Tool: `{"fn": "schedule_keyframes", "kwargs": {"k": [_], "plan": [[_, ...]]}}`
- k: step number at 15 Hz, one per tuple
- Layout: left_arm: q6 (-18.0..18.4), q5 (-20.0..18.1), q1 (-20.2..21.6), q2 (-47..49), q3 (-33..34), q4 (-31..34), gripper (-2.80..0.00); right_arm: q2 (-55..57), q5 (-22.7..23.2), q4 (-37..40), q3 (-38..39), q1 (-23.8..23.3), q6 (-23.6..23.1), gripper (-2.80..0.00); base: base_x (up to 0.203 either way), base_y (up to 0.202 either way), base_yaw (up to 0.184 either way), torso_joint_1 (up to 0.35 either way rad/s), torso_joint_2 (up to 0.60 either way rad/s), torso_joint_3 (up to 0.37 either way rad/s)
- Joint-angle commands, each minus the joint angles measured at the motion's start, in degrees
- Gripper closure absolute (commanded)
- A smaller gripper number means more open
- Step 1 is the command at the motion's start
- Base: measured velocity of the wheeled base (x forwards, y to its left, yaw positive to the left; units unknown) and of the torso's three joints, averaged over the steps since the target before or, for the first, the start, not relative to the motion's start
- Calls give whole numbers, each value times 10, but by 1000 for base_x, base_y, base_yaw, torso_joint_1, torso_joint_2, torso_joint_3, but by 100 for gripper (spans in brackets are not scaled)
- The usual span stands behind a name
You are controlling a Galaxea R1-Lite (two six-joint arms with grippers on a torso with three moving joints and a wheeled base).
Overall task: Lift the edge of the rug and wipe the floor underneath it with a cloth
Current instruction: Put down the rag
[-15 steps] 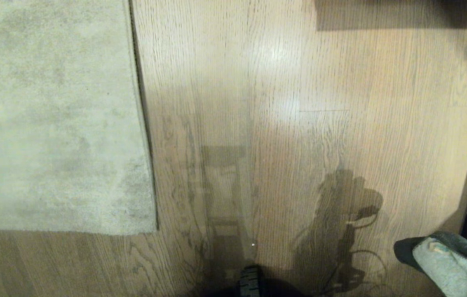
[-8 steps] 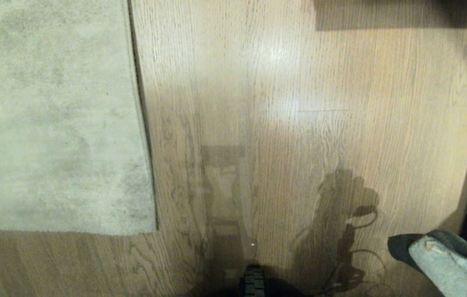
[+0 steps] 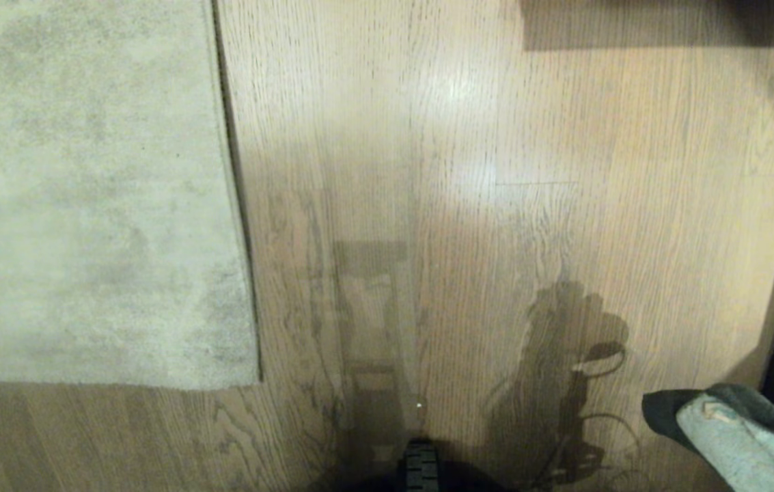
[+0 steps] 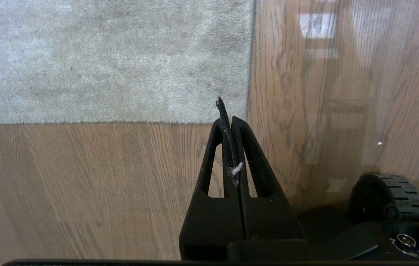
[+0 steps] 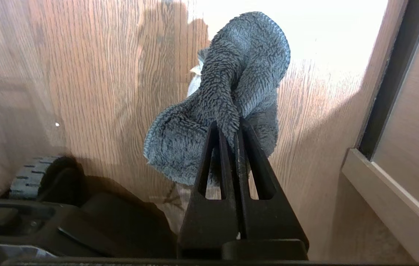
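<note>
Rug edge [image 3: 244, 273] lies flat on the floor [image 3: 462, 205] – thin, floppy, best pinched at its near corner; left gripper [image 4: 227, 122] closed and empty just off that corner, right gripper [image 5: 231, 129] well right of it, clamped on the soft cloth [image 5: 227, 96].

Dim, soft head view; pale glare streaks the light brown wood-plank floor [image 3: 468, 171], and a dark robot shadow [image 3: 564, 369] falls on it.

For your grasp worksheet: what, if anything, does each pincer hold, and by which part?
The right pincer is shut on the cloth, pinching a bunched fold near its middle. The left pincer is shut and holds nothing.
</note>
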Motion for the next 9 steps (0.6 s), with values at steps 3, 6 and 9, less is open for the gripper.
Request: {"fn": "schedule_keyframes", "kwargs": {"k": [3, 6, 9], "plan": [[0, 0, 0, 0, 0, 0, 0, 23, 0, 0, 0, 0, -1, 0, 0, 0, 0, 0, 0, 0], [-1, 0, 0, 0, 0, 0, 0, 33, -1, -1, 0, 0, -4, 0, 0, 0, 0, 0, 0, 0], [-1, 0, 0, 0, 0, 0, 0, 47, -1, -2, 0, 0, -24, 0, 0, 0, 0, 0, 0, 0]]}}
